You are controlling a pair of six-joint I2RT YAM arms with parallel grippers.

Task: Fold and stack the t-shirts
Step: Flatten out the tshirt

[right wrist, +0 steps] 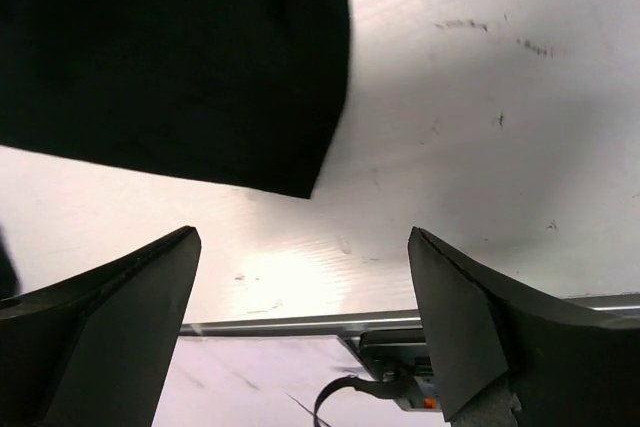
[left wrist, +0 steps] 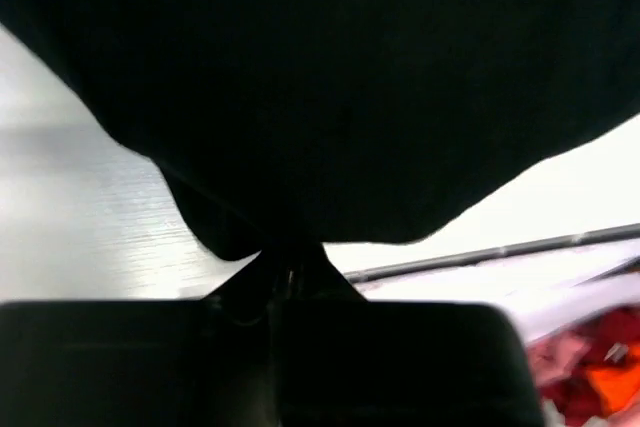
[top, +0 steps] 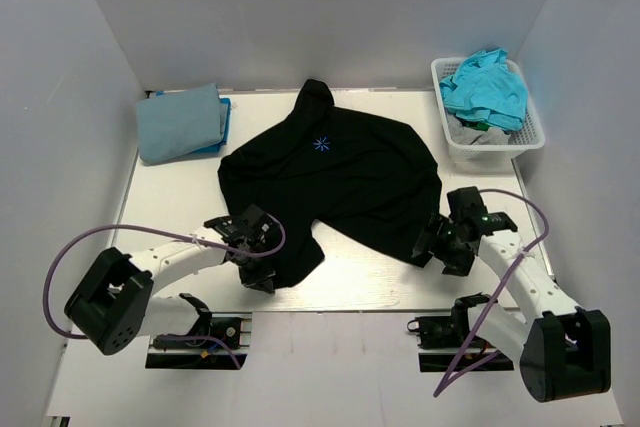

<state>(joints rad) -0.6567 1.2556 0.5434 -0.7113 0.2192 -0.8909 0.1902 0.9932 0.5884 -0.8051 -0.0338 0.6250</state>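
Okay, black t-shirt (top: 340, 182), small pale logo (top: 321, 144), rumpled on tabletop (top: 370, 277).
Left hand (left wrist: 290, 282) clamps its edge; right hand (right wrist: 302, 237) apart.

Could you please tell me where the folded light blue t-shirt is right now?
In the top view, the folded light blue t-shirt lies at the far-left corner of the table, left of the spread black t-shirt, opposite the white basket.

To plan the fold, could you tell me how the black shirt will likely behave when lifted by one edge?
Probably floppy: the black shirt lies rumpled, bunching where the left gripper pinches it, so it should drape. Likely light, though its spread cloth may drag on the table.
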